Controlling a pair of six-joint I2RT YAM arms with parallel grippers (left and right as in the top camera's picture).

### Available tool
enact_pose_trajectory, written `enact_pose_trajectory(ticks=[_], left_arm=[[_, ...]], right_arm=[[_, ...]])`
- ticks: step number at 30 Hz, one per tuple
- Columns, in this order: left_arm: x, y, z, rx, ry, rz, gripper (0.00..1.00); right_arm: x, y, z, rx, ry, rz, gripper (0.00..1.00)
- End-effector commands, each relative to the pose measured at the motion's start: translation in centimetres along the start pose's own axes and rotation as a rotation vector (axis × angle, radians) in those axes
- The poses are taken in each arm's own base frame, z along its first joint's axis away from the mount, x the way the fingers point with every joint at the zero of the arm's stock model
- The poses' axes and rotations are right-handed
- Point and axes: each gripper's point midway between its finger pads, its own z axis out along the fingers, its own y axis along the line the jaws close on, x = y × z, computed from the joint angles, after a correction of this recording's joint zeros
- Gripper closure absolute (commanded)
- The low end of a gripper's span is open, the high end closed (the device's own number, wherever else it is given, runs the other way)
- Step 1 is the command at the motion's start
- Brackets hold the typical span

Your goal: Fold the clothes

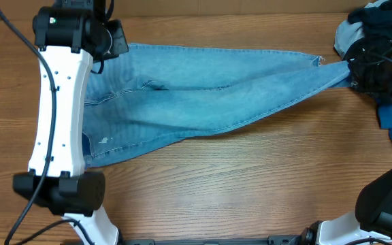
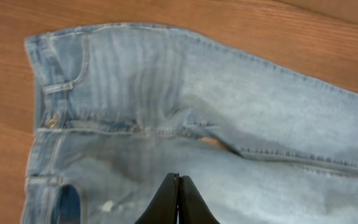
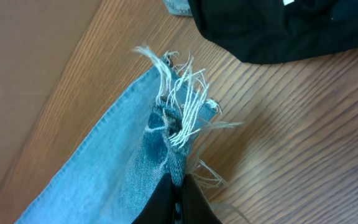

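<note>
Light blue jeans [image 1: 203, 95] lie spread across the wooden table, with the waist at the left and the legs running right. In the left wrist view the waistband, belt loops and crotch seam [image 2: 166, 124] show. My left gripper [image 2: 178, 182] is shut over the waist area with nothing seen between its fingers; overhead it is at the jeans' upper left corner [image 1: 109, 37]. My right gripper [image 3: 179, 186] is shut on the frayed hem [image 3: 179, 106] of a jeans leg, at the far right of the overhead view [image 1: 354, 68].
A pile of dark and pale clothes [image 1: 376, 24] lies at the back right corner, and its black garment [image 3: 278, 25] lies just beyond the held hem. A small blue item [image 1: 386, 117] lies beside the right arm. Bare wood [image 1: 250, 184] runs along the front.
</note>
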Motion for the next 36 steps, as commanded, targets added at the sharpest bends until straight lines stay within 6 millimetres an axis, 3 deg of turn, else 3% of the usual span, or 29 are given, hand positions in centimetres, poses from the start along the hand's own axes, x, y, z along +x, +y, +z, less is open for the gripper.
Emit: enact_pose_trajectory(ticks=[1, 5, 12, 17, 21, 22, 24, 31, 36], left_arm=[[1.5, 2.0, -2.3, -0.038, -0.036, -0.069, 0.95], [4.9, 3.3, -2.0, -0.039, -0.042, -0.117, 0.93], [14.4, 5.6, 0.6, 0.002, -0.001, -0.340, 0.85], [20.0, 7.7, 2.0, -0.022, 0.026, -0.550, 0.76], [24.5, 9.6, 3.7, -0.086, 0.047, -0.775, 0.50], [25.2, 9.9, 4.3, -0.092, 0.046, -0.822, 0.27], [26.2, 10.2, 5.3, -0.093, 0.037, -0.895, 0.01], [27.8, 12.4, 8.4, -0.162, -0.058, -1.023, 0.00], [26.5, 14.5, 8.3, -0.233, -0.207, -1.038, 0.00]], right_arm=[[-2.1, 0.4, -2.1, -0.013, -0.083, -0.023, 0.96], [-2.0, 0.8, -2.1, -0.034, -0.076, -0.024, 0.96], [-2.5, 1.2, -2.2, -0.048, -0.097, -0.029, 0.96], [-2.6, 1.2, -2.2, -0.052, -0.104, -0.031, 0.96], [-2.7, 1.3, -2.2, -0.052, -0.106, -0.065, 0.96], [-2.6, 1.3, -2.2, -0.051, -0.105, -0.066, 0.96], [-2.5, 1.3, -2.2, -0.056, -0.098, -0.071, 0.96], [-2.2, 1.5, -2.2, -0.066, -0.084, -0.090, 0.96], [-2.2, 1.5, -2.2, -0.066, -0.084, -0.091, 0.96]])
